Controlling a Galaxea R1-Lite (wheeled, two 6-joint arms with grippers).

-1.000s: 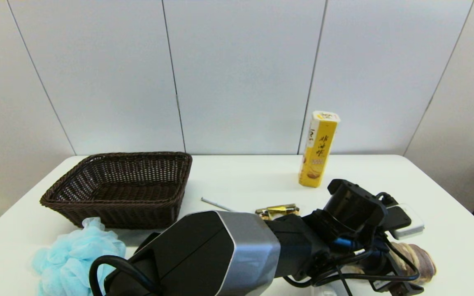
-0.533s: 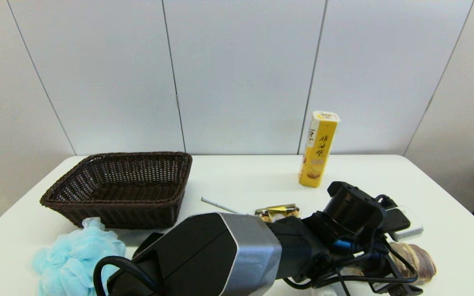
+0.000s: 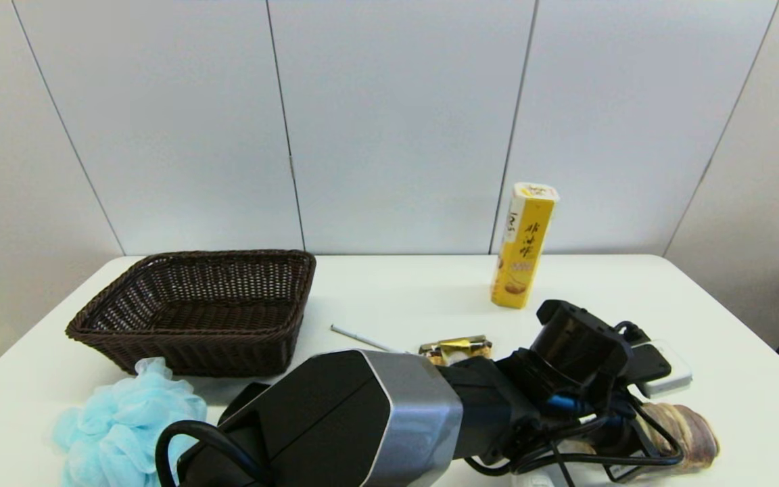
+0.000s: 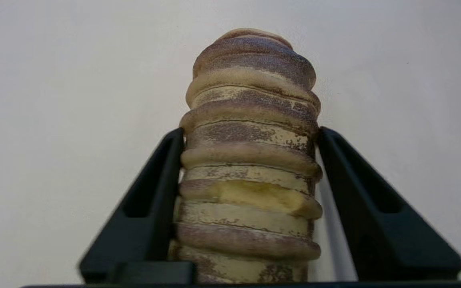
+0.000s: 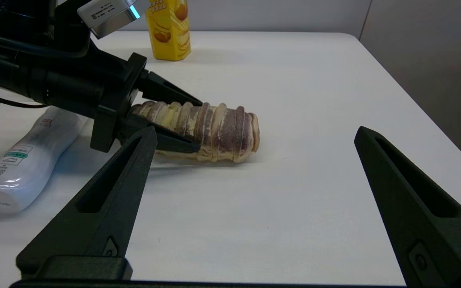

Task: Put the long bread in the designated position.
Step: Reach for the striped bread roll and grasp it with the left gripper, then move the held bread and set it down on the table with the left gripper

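Left pincer (image 4: 250,160): reached across the desk (image 3: 396,297) to its right near part, where the bread (image 4: 250,160) lies on its side. The 2 fingers (image 4: 150,200) are set along the loaf's flanks, 1 on each side. In the left wrist view one finger touches the crust and a thin gap shows at the other, so the grip is judged closed or nearly closed on the loaf. About half of the loaf projects beyond the fingertips; the hold is taken near 1 end, probably because the arm comes at it lengthwise. In the right wrist view the bread (image 5: 210,130) rests on the desk, not lifted.

Right pincer (image 5: 254,208): held low above the desk near the loaf, its fingers spread wide, with nothing between them. It is judged idle.

Basket (image 3: 200,308): on the left of the desk, well apart from the bread (image 3: 690,433). It is judged the likely goal, though no place is marked in the views.

Other things: a yellow carton (image 3: 523,245) stands upright at the back; a gold pack (image 3: 457,348) and a thin white stick (image 3: 356,336) lie mid-desk; a blue puff (image 3: 126,423) lies in front of the basket; a white bottle (image 5: 26,160) lies beside the left arm.

Step judged in hand: securing the loaf before the lift. A soft crust may deform under pressure.
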